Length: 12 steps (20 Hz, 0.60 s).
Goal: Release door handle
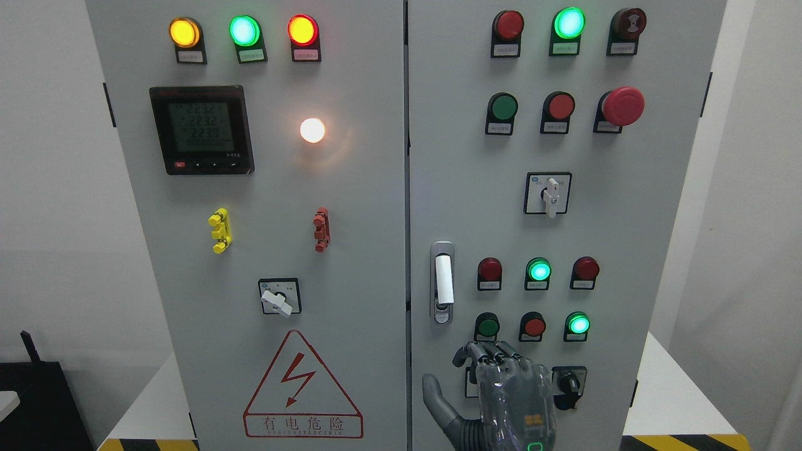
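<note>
The grey cabinet (pixel 351 263) is seen closed. The door handle (pixel 442 282), a rigid, smooth metal lever judged best gripped along its white bar, is set at the right door's left edge. The right robot hand (pixel 501 388) is held below it, fingers curled, grasping nothing.

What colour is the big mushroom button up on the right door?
The big mushroom button is red, seen clearly in the head view.

Meter display (pixel 202 128): 2232, 2230, partly legible
Warning triangle (pixel 302 388), left door: 有电危险
Button labels: too small to read
</note>
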Available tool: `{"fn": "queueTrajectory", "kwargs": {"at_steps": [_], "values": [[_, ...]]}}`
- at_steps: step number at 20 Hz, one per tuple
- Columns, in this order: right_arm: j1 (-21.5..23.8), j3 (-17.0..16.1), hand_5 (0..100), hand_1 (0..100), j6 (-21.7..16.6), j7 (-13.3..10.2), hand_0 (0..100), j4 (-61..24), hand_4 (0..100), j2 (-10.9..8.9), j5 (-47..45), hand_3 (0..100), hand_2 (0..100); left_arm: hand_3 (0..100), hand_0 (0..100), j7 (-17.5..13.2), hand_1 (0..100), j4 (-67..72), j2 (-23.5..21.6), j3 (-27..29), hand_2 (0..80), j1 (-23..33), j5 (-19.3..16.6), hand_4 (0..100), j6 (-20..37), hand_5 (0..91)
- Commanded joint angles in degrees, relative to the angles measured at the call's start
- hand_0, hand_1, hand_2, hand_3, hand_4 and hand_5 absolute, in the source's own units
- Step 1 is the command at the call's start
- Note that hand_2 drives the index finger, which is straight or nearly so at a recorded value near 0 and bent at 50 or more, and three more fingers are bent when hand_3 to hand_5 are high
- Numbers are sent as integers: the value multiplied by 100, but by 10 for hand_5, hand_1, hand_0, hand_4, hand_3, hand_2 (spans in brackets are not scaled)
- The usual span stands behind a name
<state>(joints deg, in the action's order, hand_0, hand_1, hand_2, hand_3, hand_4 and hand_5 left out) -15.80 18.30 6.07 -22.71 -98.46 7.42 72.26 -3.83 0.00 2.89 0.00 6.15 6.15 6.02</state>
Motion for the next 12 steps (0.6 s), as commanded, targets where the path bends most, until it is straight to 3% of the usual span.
{"fn": "queueTrajectory", "kwargs": {"at_steps": [1, 7, 12], "values": [[-151, -81, 968, 571, -19, -14, 228, -112, 807, 31, -19, 849, 647, 0, 120, -4, 389, 114, 1, -79, 0, 0, 0, 0, 4, 0], [-300, -55, 983, 513, -19, 47, 217, -103, 866, 31, -37, 985, 834, 0, 120, -4, 389, 114, 1, -79, 0, 0, 0, 0, 4, 0], [-467, -29, 993, 498, -1, 109, 218, -42, 893, 40, -54, 1000, 867, 0, 120, -4, 389, 114, 1, -79, 0, 0, 0, 0, 4, 0]]}}
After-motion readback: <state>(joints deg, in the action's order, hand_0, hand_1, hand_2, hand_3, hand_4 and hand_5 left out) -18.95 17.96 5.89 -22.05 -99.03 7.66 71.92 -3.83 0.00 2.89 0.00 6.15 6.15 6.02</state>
